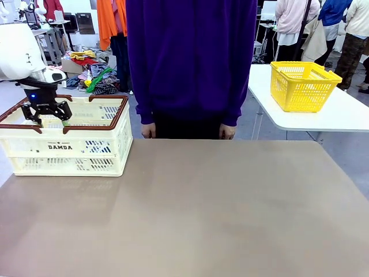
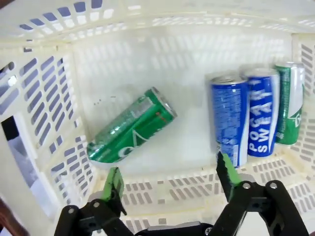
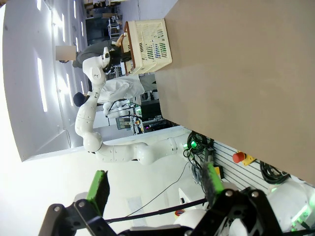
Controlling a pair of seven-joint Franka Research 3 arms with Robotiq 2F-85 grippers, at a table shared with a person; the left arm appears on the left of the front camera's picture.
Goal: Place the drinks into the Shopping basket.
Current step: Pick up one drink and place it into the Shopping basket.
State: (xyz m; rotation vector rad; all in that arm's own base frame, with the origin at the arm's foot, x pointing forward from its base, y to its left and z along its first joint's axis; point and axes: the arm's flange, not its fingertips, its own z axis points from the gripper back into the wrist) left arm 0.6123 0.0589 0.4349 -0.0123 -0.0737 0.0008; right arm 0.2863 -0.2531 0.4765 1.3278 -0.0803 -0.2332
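Note:
The cream Shopping basket [image 1: 86,151] with a brown rim stands at the table's far left. My left gripper [image 1: 46,113] hangs open just above its inside. In the left wrist view a green can [image 2: 133,130] lies on its side on the basket floor [image 2: 147,64], beyond the gripper's [image 2: 171,179] open fingers and apart from them. Two blue cans [image 2: 229,120] and another green can [image 2: 290,108] lie side by side against the right wall. My right gripper [image 3: 155,186] is open and holds nothing, well off the table.
A person in a purple top [image 1: 190,63] stands at the table's far edge, hands down. A yellow basket [image 1: 302,86] sits on a separate white table at the back right. The brown tabletop [image 1: 202,208] spreads wide to the right of the cream basket.

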